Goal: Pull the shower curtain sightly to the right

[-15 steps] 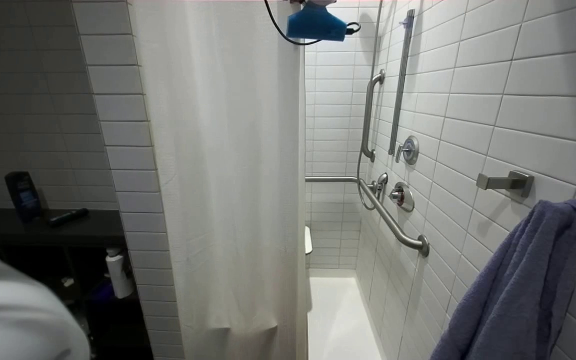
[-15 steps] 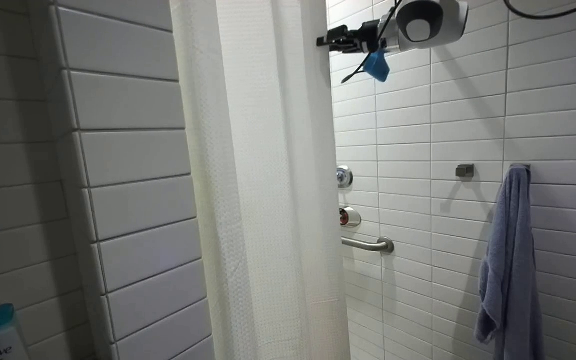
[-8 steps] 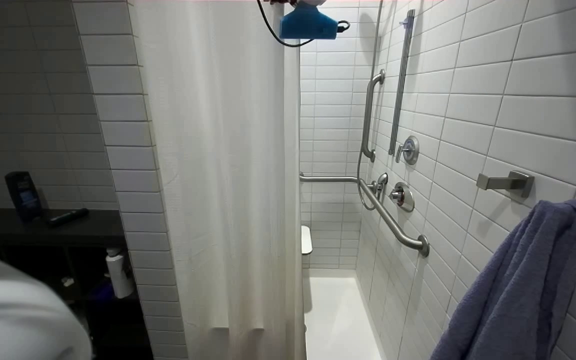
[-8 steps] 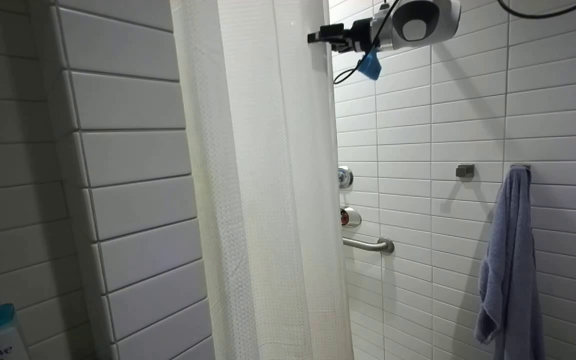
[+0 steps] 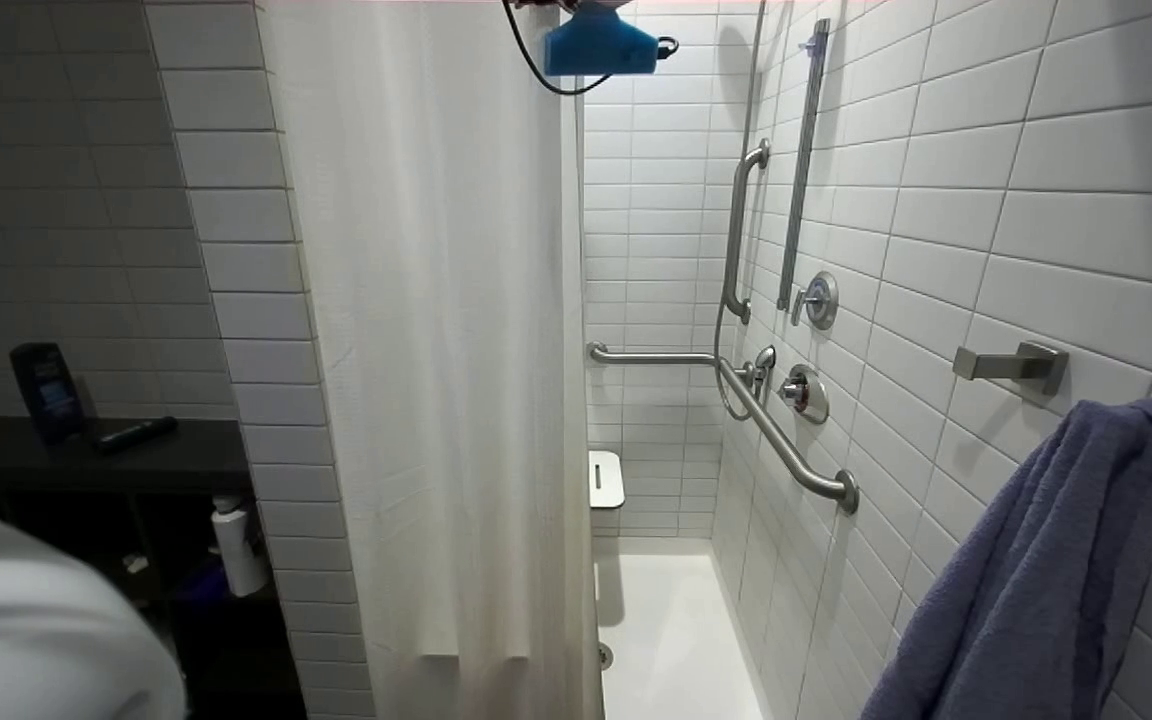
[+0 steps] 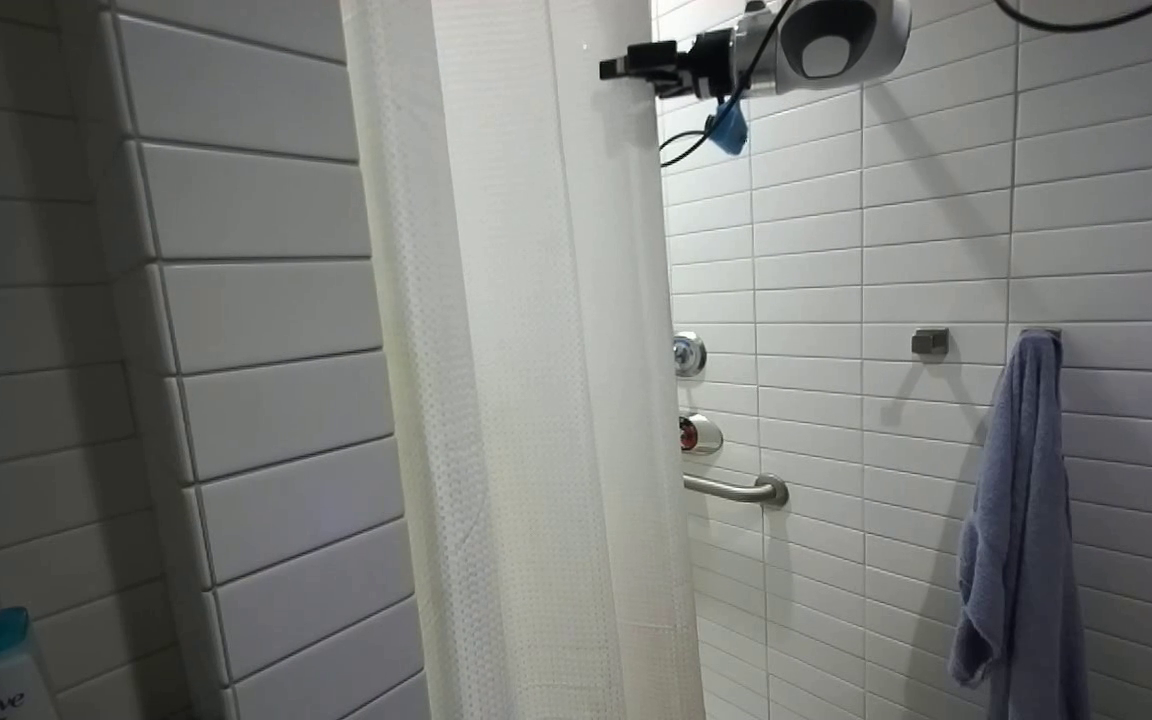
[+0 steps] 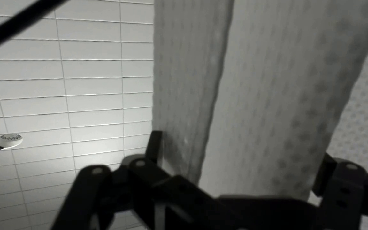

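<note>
The shower curtain (image 5: 446,340) is a tall off-white sheet hanging in soft vertical folds; it also shows in an exterior view (image 6: 526,360) and fills the middle and right of the wrist view (image 7: 254,95). My gripper (image 6: 626,65) is at the curtain's free edge, high up, with a black finger in front of the fabric. In the wrist view my gripper (image 7: 239,159) is open, its fingers wide apart, with curtain folds spanning the space between them. The left finger is at the curtain's free edge. How deep the fabric sits is unclear. The fingers are above the frame in an exterior view.
A blue part (image 5: 601,45) with a black cable hangs below my wrist. Steel grab bars (image 5: 786,440), shower valves (image 5: 804,393) and a blue-grey towel (image 5: 1046,560) are on the tiled wall. A white seat (image 5: 606,480) is behind the curtain. A dark shelf (image 5: 96,460) stands left.
My gripper has moved left and slightly up in an exterior view. The curtain's free edge has shifted left in an exterior view, showing more of the seat and shower floor.
</note>
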`<state>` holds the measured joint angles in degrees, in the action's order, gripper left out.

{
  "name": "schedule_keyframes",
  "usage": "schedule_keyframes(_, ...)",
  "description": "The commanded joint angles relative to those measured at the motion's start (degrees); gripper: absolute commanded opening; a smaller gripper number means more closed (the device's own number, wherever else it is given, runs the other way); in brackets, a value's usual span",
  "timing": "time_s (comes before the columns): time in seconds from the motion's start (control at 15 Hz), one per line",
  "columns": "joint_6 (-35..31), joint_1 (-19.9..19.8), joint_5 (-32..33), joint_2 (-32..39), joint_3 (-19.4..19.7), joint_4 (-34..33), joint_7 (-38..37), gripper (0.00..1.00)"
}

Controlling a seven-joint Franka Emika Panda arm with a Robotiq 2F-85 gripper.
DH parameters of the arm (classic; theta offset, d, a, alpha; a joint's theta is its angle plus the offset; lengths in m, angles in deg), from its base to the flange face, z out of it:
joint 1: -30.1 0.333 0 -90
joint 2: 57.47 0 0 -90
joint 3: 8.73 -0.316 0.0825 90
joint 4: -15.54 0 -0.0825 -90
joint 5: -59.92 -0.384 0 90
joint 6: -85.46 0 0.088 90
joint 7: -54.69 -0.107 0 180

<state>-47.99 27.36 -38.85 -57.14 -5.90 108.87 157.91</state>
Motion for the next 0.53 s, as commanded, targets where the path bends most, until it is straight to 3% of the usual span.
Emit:
schedule_keyframes(0.0, -0.7, 0.3, 0.5, -1.9, -0.4, 1.8, 1.1, 1.0)
schedule_keyframes(0.47, -1.0, 0.5, 0.1, -2.7, -0.6, 3.3, 1.7, 1.0)
